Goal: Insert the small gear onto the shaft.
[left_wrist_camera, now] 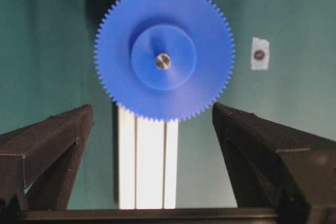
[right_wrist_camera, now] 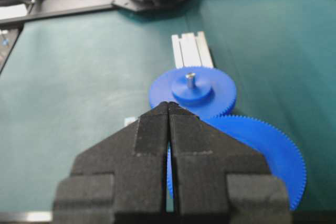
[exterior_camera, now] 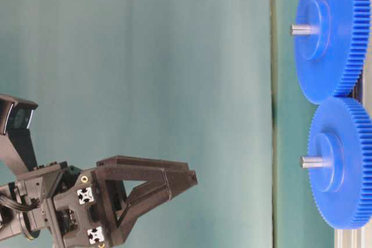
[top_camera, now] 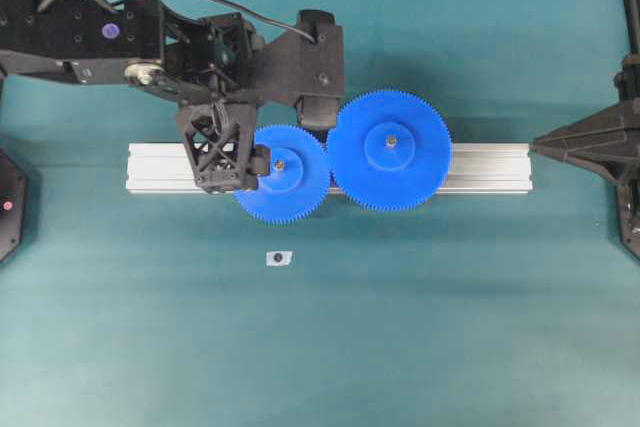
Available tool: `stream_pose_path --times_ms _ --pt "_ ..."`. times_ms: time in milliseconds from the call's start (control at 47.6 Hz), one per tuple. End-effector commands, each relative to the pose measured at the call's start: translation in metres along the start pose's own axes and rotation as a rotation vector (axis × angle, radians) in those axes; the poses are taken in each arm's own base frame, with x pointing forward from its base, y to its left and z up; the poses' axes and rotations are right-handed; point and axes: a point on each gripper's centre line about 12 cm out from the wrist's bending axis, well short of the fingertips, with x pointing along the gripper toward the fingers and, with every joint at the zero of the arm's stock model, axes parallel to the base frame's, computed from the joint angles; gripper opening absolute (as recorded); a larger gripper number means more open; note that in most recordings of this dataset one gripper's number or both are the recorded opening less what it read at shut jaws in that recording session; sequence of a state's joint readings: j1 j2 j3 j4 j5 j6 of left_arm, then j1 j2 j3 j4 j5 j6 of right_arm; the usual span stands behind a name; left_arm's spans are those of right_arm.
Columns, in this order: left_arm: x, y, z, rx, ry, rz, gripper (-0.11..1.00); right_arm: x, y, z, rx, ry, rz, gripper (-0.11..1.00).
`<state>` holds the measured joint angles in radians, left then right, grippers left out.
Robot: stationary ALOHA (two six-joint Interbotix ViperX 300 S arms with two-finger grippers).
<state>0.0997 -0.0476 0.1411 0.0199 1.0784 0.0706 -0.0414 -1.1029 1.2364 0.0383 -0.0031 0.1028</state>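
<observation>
The small gear [top_camera: 283, 169] is a blue toothed disc seated on the shaft [top_camera: 279, 164], whose grey tip pokes up through the hub. It also shows in the left wrist view, small gear [left_wrist_camera: 164, 53] and shaft [left_wrist_camera: 163, 61], and from the right wrist, small gear [right_wrist_camera: 191, 95] and shaft [right_wrist_camera: 190, 78]. My left gripper [left_wrist_camera: 152, 114] hangs open well above the table, over the gear's left side, holding nothing. Its fingers [left_wrist_camera: 52, 140] stand wide apart, clear of the gear. My right gripper [right_wrist_camera: 169, 103] is shut and empty, off to the right [top_camera: 535, 145].
A larger blue gear [top_camera: 390, 150] sits on its own pin, meshed with the small one. Both stand on a silvery aluminium rail [top_camera: 480, 167] across the teal mat. A tiny white square with a dark dot [top_camera: 279, 258] lies in front of the rail.
</observation>
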Motion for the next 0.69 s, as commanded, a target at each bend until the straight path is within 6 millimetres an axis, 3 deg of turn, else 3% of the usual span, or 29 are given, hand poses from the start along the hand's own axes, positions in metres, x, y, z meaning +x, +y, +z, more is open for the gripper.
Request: stream_pose_path --times_ms 0,673 --pt "-0.0175 -0.001 0.0042 0.003 -0.054 0.004 0.9 0.001 0.0003 0.0041 0.011 -0.009 0.0 -0.01" --pt "-0.0122 -0.0077 0.0041 0.0 -0.054 -0.004 0.9 0.001 0.0003 0.0041 0.009 -0.009 0.0 -0.01"
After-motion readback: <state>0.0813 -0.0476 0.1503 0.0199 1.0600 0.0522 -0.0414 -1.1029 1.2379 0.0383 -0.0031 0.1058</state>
